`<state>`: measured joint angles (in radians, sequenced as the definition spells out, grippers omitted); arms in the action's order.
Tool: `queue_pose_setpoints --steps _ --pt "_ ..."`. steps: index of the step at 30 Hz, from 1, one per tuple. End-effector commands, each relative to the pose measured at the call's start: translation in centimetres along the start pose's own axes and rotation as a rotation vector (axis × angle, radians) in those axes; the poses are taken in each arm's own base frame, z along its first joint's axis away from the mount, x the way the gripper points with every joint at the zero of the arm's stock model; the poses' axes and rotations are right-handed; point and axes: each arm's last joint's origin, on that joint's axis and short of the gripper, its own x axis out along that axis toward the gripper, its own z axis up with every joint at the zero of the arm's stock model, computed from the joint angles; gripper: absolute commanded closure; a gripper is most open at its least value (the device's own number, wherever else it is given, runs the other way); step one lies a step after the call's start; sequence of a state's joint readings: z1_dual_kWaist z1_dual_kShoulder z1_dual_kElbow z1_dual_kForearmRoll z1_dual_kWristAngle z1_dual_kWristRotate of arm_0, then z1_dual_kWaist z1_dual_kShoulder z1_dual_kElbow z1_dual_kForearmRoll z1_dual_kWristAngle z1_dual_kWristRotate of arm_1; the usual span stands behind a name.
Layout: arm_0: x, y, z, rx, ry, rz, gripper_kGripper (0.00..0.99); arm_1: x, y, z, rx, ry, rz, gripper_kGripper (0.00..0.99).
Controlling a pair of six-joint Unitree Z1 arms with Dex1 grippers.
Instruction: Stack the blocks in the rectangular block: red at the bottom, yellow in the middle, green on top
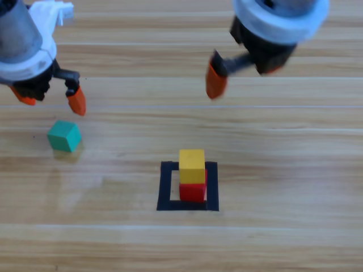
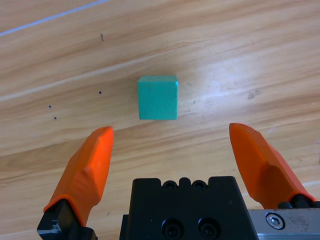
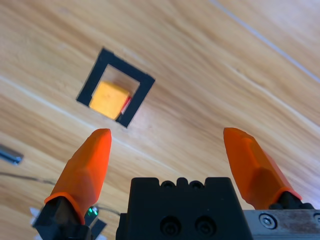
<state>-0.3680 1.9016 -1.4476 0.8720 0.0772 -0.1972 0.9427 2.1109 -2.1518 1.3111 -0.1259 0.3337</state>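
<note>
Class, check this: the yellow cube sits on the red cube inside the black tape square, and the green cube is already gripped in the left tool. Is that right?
Not quite. The green cube is not gripped: it lies on the table, apart from the open left tool, as the left wrist view shows. The rest holds: the yellow cube sits on the red cube inside the black tape square.

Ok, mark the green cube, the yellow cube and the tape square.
green cube [image 2: 157, 97], left wrist view, middle of its top face.
yellow cube [image 1: 191, 165], high view, its top face.
tape square [image 1: 164, 187], high view, its left strip.
</note>
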Motion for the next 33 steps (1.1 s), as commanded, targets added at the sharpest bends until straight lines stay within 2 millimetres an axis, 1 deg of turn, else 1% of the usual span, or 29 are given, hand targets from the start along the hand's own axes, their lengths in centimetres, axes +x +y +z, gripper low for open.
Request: queue_pose_setpoints --steps 1,2,3,5,8,13,16,20,25,31,33 --pt "4.6 0.5 0.1 -0.047 0.088 0.045 0.001 -2.7 -7.1 -7.2 -0.04 -0.328 0.262 0.004" --pt "5.1 0.4 0.2 -0.048 0.099 0.047 0.001 -2.7 -7.4 -8.5 -0.08 -0.348 0.275 0.004" --pt "5.5 0.4 0.3 -0.047 0.108 0.049 0.001 -2.5 -7.4 -9.3 -0.114 -0.341 0.281 0.002" --pt "6.0 0.4 0.2 -0.046 0.117 0.051 0.001 -1.9 -7.6 -10.5 -0.144 -0.319 0.278 0.002" --pt "6.8 0.3 0.2 -0.046 0.128 0.061 0.001 -0.9 -8.0 -11.5 -0.157 -0.276 0.295 0.002" --pt "8.0 0.3 -0.2 -0.046 0.142 0.069 0.001 -0.5 -7.9 -13.1 -0.236 -0.26 0.335 0.002" --pt "8.6 0.3 -0.1 -0.044 0.145 0.069 0.002 -0.7 -7.9 -13.2 -0.258 -0.266 0.351 0.002" --pt "9.6 0.1 -0.1 -0.042 0.147 0.069 0.016 -1.2 -8.1 -13.3 -0.249 -0.284 0.311 0.001" --pt "10.5 0.1 0.1 -0.039 0.145 0.072 0.024 -1.2 -8.2 -13.3 -0.24 -0.277 0.306 0.002" --pt "11.5 0.0 0.2 -0.029 0.153 0.071 0.094 -1.0 -8.1 -13.3 -0.231 -0.266 0.313 0.002" --pt "11.6 -0.1 0.3 -0.025 0.152 0.071 0.148 -0.7 -8.1 -13.3 -0.231 -0.259 0.313 0.002"
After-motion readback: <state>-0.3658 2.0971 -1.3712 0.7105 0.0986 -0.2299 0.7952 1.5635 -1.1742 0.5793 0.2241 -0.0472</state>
